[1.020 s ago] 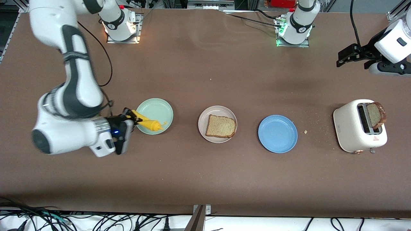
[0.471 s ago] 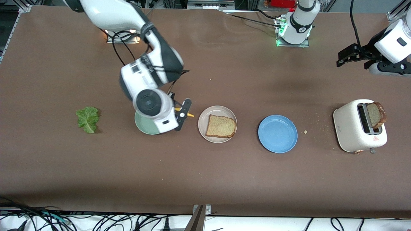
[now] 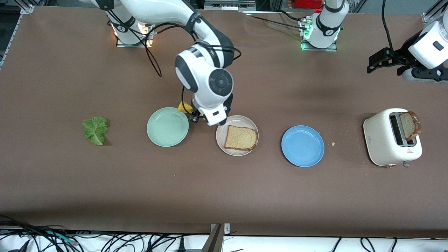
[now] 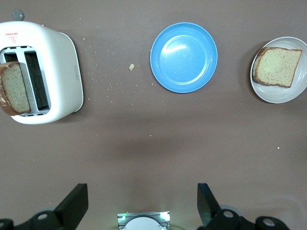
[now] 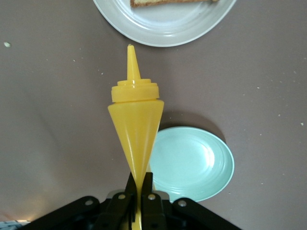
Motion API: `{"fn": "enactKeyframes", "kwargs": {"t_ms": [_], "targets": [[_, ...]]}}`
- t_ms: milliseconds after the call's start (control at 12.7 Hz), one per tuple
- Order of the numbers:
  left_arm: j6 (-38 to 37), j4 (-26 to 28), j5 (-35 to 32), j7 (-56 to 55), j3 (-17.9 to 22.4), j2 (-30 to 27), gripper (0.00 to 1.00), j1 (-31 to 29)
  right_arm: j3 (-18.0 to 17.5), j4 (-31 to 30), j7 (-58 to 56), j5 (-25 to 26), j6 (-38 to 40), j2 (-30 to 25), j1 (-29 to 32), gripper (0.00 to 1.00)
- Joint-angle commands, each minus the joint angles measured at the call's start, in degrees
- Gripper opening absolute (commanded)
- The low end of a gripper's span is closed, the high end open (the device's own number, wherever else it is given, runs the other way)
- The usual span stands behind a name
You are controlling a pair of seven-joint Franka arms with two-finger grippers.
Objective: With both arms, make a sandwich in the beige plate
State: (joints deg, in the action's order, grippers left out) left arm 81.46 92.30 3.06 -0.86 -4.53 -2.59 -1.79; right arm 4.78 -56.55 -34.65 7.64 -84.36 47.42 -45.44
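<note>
Bread slice (image 3: 240, 138) flat in beige plate (image 3: 221, 138), light, soft, crumbly, best pinched by crust edge; right end effector (image 5: 139, 189) clamped on yellow squeeze bottle (image 5: 135, 125) beside plate; left end effector (image 4: 143, 203) apart, waiting.

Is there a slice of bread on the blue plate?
No, the blue plate is bare; one bread slice lies on the beige plate.

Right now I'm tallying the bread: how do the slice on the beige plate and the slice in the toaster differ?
The plate slice lies flat on the beige plate; the toaster slice stands upright in a slot of the white toaster. The toaster slice's crust looks darker. Both are brown, roughly square slices.
</note>
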Motion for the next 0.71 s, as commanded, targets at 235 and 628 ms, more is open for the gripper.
{"fn": "enactKeyframes", "kwargs": {"t_ms": [235,628], "targets": [[-0.2,-0.8,-0.9,-0.4,-0.2,0.1,1.00,-0.3,0.6,0.4,1.2,5.6,0.0,3.3,-3.6,0.01],[-0.2,-0.8,-0.9,-0.4,-0.2,0.1,1.00,-0.3,0.7,0.7,1.9,5.4,-2.4,3.1,-3.3,0.01]]}}
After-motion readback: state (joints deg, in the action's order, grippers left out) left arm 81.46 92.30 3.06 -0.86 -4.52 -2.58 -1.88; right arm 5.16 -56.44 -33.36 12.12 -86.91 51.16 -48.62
